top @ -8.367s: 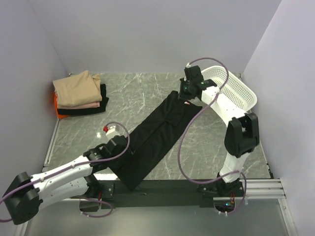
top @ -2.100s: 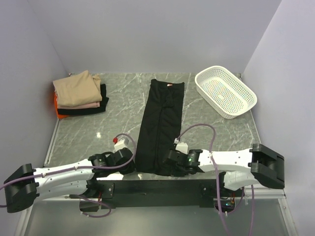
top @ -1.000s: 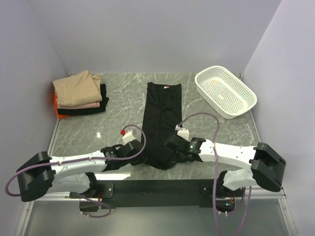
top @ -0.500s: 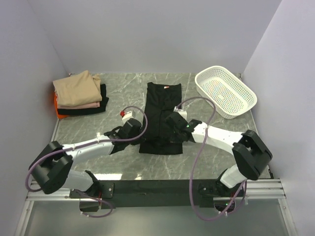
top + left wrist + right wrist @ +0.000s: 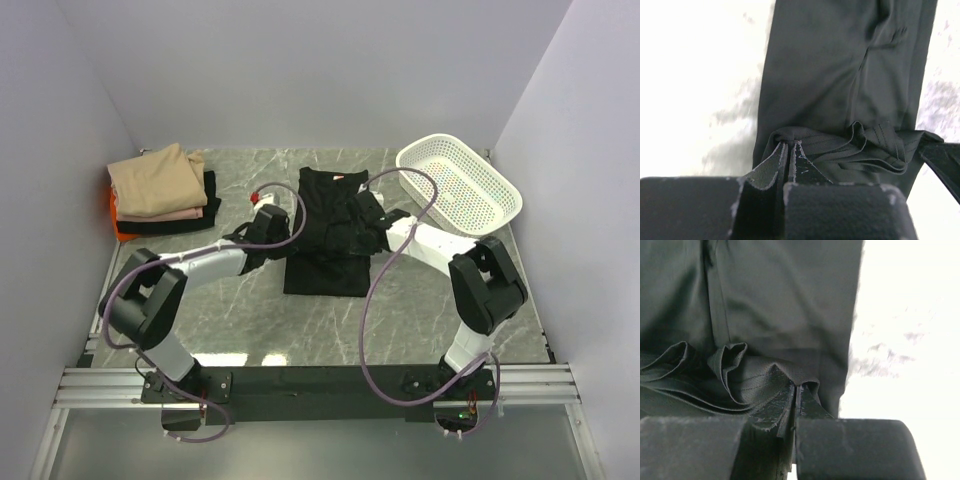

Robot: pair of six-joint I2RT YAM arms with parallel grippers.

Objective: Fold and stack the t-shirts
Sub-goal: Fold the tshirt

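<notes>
While left fingers (image 5: pixel 767 167) and right fingers (image 5: pixel 772 410) clamp the black t-shirt (image 5: pixel 322 270), folded tees (image 5: pixel 155 180) and basket (image 5: pixel 480 222) flank it.

A black soft cloth t-shirt (image 5: pixel 840 75) is seen laid as a long folded band on a pale grey-veined marble table (image 5: pixel 700 75), running toward the far side. Its near end is bunched into ridged folds. The left corner of that bunch is pinched between the closed fingers of the left gripper (image 5: pixel 790 146).
</notes>
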